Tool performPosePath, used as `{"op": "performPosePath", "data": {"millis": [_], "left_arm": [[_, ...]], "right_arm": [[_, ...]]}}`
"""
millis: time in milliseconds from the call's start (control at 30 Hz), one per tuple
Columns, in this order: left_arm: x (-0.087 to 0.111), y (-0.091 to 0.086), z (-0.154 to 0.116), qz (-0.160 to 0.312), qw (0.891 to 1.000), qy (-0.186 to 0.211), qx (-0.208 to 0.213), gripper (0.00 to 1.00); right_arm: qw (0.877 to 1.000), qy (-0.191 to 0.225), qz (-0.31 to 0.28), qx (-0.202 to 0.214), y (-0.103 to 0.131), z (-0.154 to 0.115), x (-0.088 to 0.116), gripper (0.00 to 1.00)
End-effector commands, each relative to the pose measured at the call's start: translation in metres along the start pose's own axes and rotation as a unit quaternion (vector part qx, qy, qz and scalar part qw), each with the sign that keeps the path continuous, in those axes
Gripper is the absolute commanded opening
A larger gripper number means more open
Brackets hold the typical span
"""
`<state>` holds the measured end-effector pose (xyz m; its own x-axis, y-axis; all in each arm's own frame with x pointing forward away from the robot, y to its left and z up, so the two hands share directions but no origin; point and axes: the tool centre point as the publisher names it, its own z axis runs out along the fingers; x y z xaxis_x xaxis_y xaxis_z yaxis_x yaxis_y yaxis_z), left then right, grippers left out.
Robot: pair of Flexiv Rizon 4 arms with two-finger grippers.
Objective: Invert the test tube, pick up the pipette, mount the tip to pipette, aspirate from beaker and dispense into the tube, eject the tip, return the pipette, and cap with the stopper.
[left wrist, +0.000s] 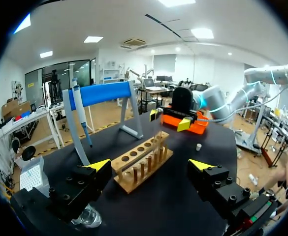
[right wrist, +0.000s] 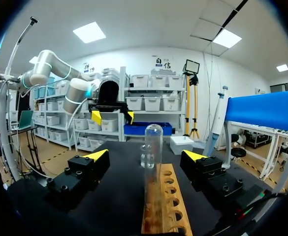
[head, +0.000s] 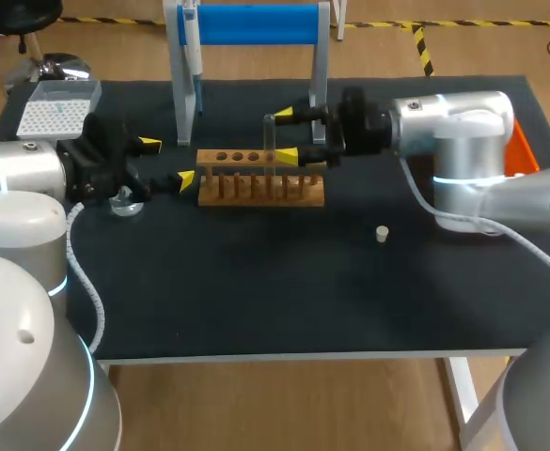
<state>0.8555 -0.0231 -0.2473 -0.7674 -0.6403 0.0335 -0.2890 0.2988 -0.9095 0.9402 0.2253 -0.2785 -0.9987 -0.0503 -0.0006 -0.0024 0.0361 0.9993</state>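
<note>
The right gripper (right wrist: pixel 144 155) stands wide open, its yellow tips on either side of the test tube (right wrist: pixel 152 152) and touching neither side. The tube stands upright, rounded end up, in the wooden rack (head: pixel 260 183) on the black table (head: pixel 256 301). The left gripper (head: pixel 167 162) — also open, empty — hangs just beside the beaker (head: pixel 124 203). The stopper (head: pixel 382 234) lies well apart on the bare surface.

Bright, even overhead light (soft shadows on the table (head: pixel 256 301))

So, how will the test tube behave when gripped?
The test tube looks like clear glass, so it is probably slippery and fragile. Standing tall and thin in the wooden rack, it may tilt if pushed sideways.
</note>
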Motion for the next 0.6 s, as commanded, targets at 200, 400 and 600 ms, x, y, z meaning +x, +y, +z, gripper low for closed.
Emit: {"op": "performPosePath", "data": {"millis": [200, 400, 600], "left_arm": [[0.0, 0.001, 0.001, 0.0, 1.0, 0.0, 0.002, 1.0], [0.0, 0.001, 0.001, 0.0, 1.0, 0.0, 0.002, 1.0], [0.0, 0.001, 0.001, 0.0, 1.0, 0.0, 0.002, 1.0]], "right_arm": [[1.0, 0.003, 0.003, -0.007, -0.003, 0.012, -0.007, 0.95], [1.0, 0.007, 0.005, -0.011, -0.004, 0.019, -0.006, 0.87], [1.0, 0.008, 0.005, -0.012, -0.005, 0.024, -0.007, 0.84]]}}
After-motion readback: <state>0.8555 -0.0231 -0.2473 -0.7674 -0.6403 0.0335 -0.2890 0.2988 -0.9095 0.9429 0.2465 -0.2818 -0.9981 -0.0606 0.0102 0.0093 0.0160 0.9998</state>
